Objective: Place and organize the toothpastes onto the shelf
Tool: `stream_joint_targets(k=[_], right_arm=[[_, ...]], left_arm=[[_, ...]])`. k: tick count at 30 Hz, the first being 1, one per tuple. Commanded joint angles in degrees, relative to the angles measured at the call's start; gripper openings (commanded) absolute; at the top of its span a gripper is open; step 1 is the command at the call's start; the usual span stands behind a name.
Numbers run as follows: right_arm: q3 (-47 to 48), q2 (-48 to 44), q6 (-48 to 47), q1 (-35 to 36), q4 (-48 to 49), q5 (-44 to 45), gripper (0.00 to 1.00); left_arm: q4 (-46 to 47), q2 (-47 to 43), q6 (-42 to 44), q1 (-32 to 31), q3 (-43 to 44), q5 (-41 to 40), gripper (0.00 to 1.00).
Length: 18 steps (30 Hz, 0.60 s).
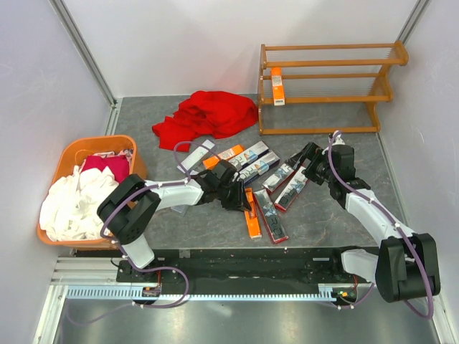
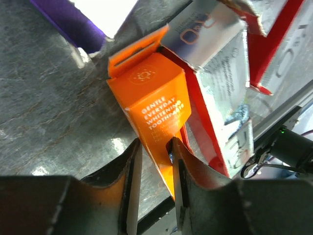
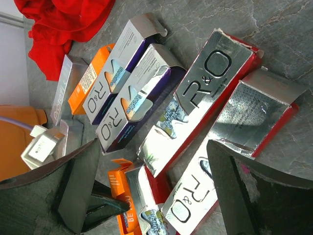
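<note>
The left gripper (image 2: 154,147) is pinching the thin edge of an orange toothpaste box (image 2: 156,105), its two fingers pressing close on each side. That box is lying on the grey table (image 1: 323,229), right beside a red and silver box (image 1: 271,215). The right gripper (image 3: 154,147) is spreading its fingers wide and holding nothing. It is hanging over two more red boxes (image 1: 287,180).

Two purple boxes (image 1: 252,159), a second orange box (image 1: 224,155) and a silver-grey box (image 1: 196,155) are lying in a row near a red cloth (image 1: 211,115). A third orange box (image 1: 277,86) is standing up on the middle step of the wooden shelf (image 1: 323,130), which is sitting at the back by the white wall.

So three orange, three red, two purple and one grey box are showing clearly. An orange basket (image 1: 72,149) full of white cloths is sitting on the left.
</note>
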Motion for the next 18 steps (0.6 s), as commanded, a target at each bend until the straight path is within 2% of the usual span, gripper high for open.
stream_joint_targets(k=[1,5,12,18], right_arm=[[1.38,-2.6,-1.79,0.75,-1.98,-0.62,0.98],[2.35,-4.27,-2.32,1.54,-2.51,-0.97,0.98],[4.11,-6.9,-1.8,7.06,-1.99,-0.45,0.98],[4.55,-8.84,-1.01,17.43,1.79,3.59,0.98]], left_arm=[[3.48,-5.73,-1.77,0.36,1.94,0.94,0.09],[4.1,-10.99,-3.18,2.81,1.5,2.07,0.02],[11.38,-18.29,-8.62,10.99,-2.09,7.08,0.02],[29.38,-19.98,-23.73,22.24,-11.49,16.22,0.02]])
